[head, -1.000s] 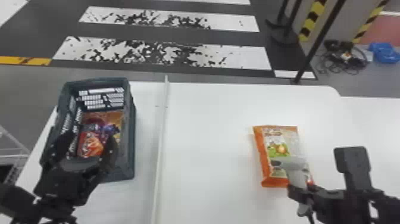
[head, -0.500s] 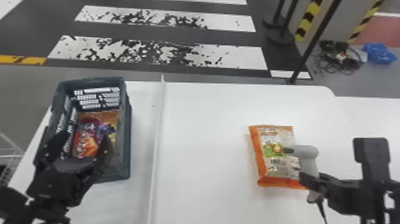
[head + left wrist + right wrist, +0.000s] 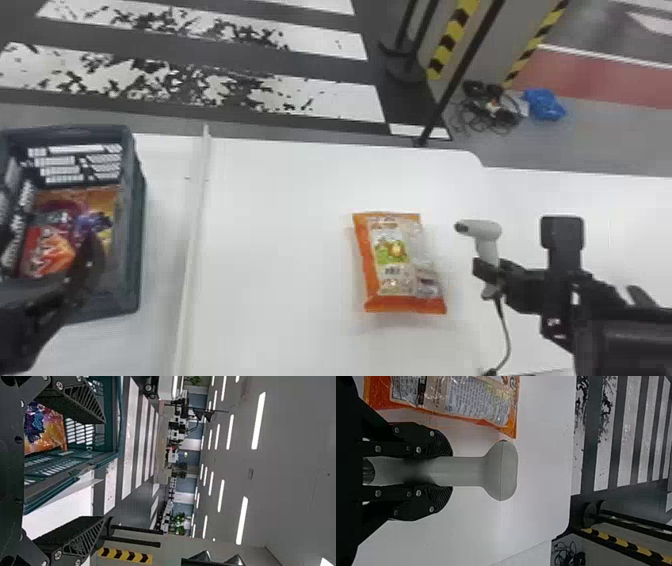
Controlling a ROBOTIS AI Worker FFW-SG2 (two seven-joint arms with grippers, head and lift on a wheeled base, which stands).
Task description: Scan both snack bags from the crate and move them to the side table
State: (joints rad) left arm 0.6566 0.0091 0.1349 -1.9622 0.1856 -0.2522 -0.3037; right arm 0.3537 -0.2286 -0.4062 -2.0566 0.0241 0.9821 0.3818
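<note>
The robot's right gripper [image 3: 489, 271] pinches the handle of a pale scanner [image 3: 486, 231], whose nose points to nine o'clock, with its cord [image 3: 507, 327] trailing toward six. Just beside it, at nine o'clock, an orange snack bag [image 3: 392, 255] lies flat on the white counter [image 3: 280, 240]. Well apart, further toward nine, the left gripper [image 3: 65, 286], fingers spread, is at the dark crate [image 3: 134, 225], where a red snack bag [image 3: 45, 252] lies.
</note>
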